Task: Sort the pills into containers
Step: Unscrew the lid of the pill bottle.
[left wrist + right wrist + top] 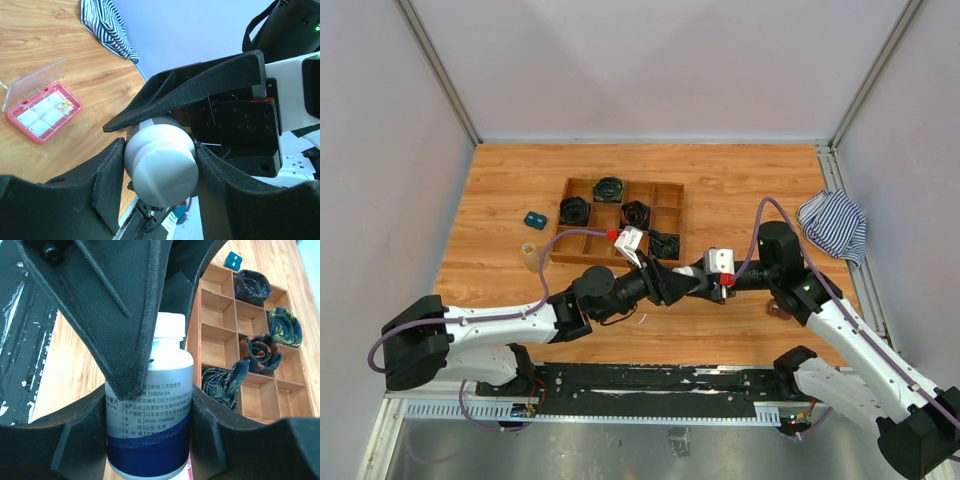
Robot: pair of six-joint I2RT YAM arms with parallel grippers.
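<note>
One small white-capped bottle with blue-and-white label, held over the near centre of the wooden table. Left gripper partly closed, clamped on its cap; right gripper partly closed around its body. Flat pink translucent box, lid open, lies to the right.

Left arm and right arm: white shells, black joint housings, a purple cable looped along each. Green lamp lit on right arm. Left gripper and right gripper: matte black, ribbed fingers. One recessed screw noted.
</note>
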